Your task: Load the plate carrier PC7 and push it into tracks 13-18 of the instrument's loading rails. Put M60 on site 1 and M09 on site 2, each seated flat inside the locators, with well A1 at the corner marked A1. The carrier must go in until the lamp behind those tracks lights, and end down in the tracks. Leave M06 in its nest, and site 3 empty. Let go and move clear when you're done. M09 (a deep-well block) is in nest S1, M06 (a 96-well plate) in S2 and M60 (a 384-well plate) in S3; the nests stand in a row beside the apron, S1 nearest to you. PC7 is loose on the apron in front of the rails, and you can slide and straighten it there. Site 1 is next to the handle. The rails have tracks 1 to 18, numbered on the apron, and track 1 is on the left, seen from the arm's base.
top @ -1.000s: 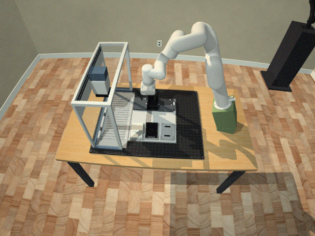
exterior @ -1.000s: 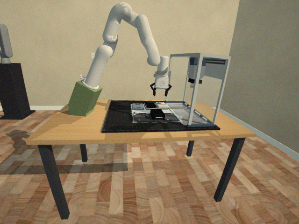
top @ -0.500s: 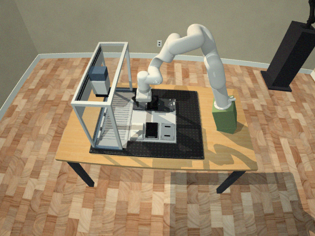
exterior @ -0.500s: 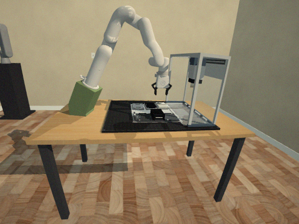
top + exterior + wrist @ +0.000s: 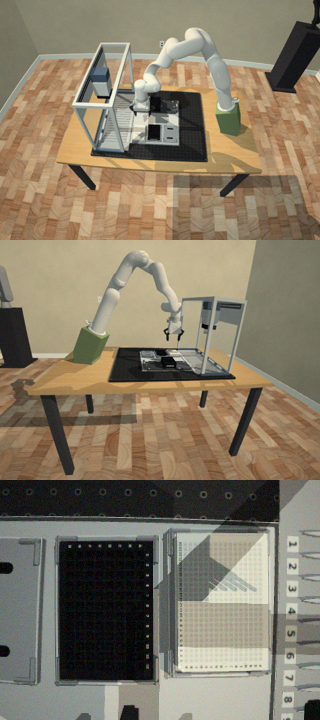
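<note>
End effector: fully open, empty, above nests | M60: white 384-well plate beside black plate; judged light, rigid, slippery | Grip: opposite side walls.

Walls: plain beige, grey-green side wall, pale skirting.
Socket: white, on back wall.
Floor: patchwork wood parquet.
Bench: light wood top, dark legs.
Pedestal: black, by wall.
Light: sharp shadows on floor.
</note>
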### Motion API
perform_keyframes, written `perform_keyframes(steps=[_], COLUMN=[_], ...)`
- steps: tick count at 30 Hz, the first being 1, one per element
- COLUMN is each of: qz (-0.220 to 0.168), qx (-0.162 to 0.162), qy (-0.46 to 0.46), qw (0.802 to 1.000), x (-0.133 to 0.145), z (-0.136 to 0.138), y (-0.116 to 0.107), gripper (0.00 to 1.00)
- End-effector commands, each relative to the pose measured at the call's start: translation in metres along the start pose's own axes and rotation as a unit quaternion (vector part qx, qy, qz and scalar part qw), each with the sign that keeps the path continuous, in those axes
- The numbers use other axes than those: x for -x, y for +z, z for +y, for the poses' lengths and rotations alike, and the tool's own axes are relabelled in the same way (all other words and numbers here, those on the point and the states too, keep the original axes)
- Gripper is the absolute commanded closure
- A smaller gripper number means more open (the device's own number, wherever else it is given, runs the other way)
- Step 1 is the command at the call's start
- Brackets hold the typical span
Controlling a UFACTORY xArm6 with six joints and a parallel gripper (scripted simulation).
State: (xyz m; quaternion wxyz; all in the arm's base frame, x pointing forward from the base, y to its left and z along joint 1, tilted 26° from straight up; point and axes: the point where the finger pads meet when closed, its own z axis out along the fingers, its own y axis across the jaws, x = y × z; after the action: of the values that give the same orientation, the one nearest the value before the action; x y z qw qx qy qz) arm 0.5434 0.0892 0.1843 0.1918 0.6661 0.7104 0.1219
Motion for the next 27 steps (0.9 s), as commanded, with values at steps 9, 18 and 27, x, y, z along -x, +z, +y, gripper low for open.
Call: perform_keyframes(steps=[9, 18, 27], qz=[-0.001, -0.001, -0.001], qx=[0.002, 0.002, 0.002], qy=[0.000, 0.001, 0.001], qw=[1.000, 1.000, 1.000], x=[-0.044, -0.064, -0.064], z=[0.020, 0.029, 0.029], y=[0.004, 0.006, 0.006], gripper=[0.00, 0.00, 0.00])
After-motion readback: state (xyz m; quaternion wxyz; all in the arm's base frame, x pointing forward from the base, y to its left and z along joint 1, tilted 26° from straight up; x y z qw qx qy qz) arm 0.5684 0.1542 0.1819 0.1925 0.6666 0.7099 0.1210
